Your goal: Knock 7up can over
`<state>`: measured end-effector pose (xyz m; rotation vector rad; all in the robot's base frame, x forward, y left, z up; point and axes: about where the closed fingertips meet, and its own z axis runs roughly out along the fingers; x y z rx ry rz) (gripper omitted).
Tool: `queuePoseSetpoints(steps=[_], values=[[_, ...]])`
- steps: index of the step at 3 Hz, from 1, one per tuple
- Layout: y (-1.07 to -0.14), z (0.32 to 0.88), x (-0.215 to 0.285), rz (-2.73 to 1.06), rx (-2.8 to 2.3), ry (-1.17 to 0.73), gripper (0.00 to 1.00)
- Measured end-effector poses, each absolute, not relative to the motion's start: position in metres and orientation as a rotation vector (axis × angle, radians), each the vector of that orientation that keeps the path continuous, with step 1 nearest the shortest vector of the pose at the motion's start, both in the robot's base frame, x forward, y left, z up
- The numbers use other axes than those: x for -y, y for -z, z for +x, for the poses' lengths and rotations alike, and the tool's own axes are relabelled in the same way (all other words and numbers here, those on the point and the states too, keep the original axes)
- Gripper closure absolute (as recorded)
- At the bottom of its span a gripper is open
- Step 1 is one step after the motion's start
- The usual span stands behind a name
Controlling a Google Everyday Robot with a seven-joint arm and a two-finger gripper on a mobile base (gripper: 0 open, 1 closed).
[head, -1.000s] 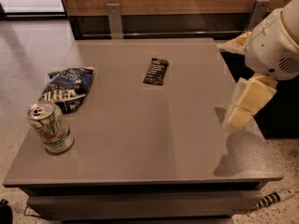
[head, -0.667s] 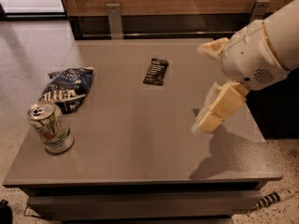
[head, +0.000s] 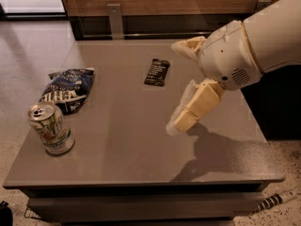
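Camera view: 7up can (head: 51, 128) upright, long axis vertical, top upward; gripper (head: 174, 86) well apart, jaws spread.

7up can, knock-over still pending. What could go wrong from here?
1. The can stands upright near the front-left corner of the table. A hard leftward hit from the tool, which is open over the right-centre of the top, could send it off the edge.
2. The chip bag lies just behind the can; a wide sweep might drag it along.
3. A hit low on the can may slide it rather than tip it.
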<state>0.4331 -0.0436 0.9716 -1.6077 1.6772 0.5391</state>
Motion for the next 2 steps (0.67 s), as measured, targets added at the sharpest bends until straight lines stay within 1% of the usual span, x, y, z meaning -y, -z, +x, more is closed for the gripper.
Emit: queuePoseSetpoints(steps=[2], values=[[-0.9708,0.4341,0.0421,-1.583,-1.672,-0.525,0.0]])
